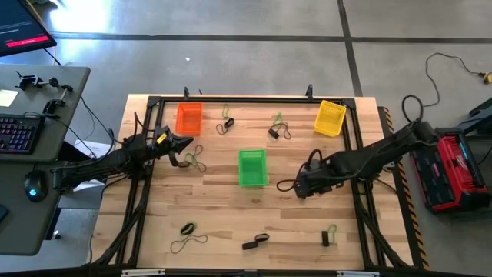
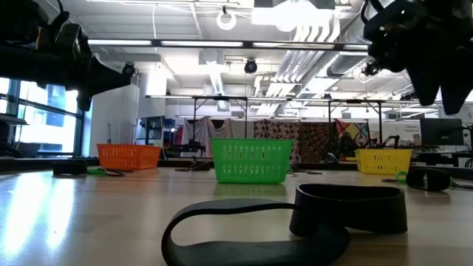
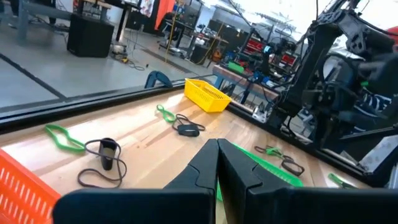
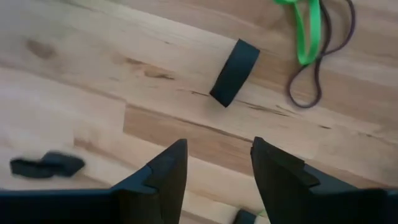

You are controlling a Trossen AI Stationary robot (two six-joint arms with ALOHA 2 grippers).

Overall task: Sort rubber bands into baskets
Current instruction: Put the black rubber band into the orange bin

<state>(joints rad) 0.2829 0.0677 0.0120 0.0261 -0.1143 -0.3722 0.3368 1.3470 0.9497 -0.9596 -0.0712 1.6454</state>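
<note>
Wooden table, green basket, no legible writing on either

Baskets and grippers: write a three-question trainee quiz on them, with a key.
1. True or false: the green basket stands between the orange basket and the yellow basket across the table.
2. Which gripper has its fingers apart? A) left gripper B) right gripper
3. Fill in: the dark band ahead of the right gripper lies on the ____, not in a basket.

Key: 1 true; 2 B; 3 table.
</note>
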